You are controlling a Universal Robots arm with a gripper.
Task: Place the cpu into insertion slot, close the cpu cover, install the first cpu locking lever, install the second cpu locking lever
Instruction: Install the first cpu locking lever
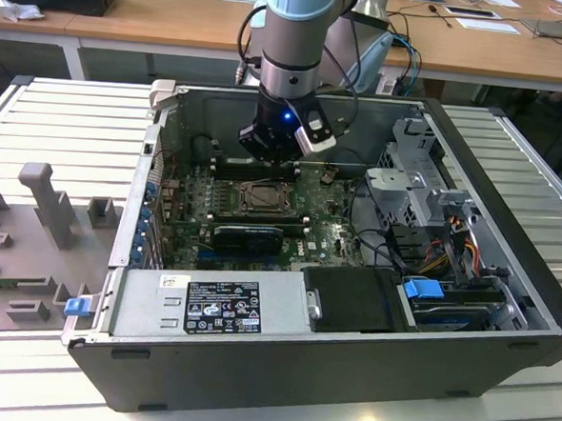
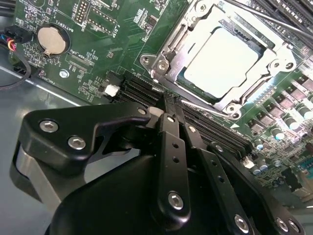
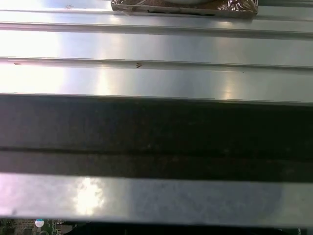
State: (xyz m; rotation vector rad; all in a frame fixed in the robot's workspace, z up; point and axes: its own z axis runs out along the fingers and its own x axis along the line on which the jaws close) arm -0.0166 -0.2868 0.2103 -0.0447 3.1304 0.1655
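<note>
Inside the open computer case [image 1: 506, 282], the gripper [image 2: 168, 110] hangs above the green board [image 2: 112, 44], at the edge of the slot [image 2: 161, 63]. Its two black fingers [image 2: 171, 147] lie tight together with nothing between them, so it is closed and empty.

The cpu [image 2: 222, 61] already sits in the slot, its pale metal top flat and level. The cover [image 2: 178, 29] lies around it as a grey frame, and the chip shows through the cut-out centre. It looks closed, because the frame is flat on the socket and not tilted up. Thin metal rods run along the sides of the frame; I cannot tell if they are latched.

In the exterior view the arm [image 1: 296, 40] comes down from above over the socket [image 1: 263, 198], probably so that the fingers can reach straight to the levers. I judge that placing the cpu is done and the lever work is at hand.
</note>
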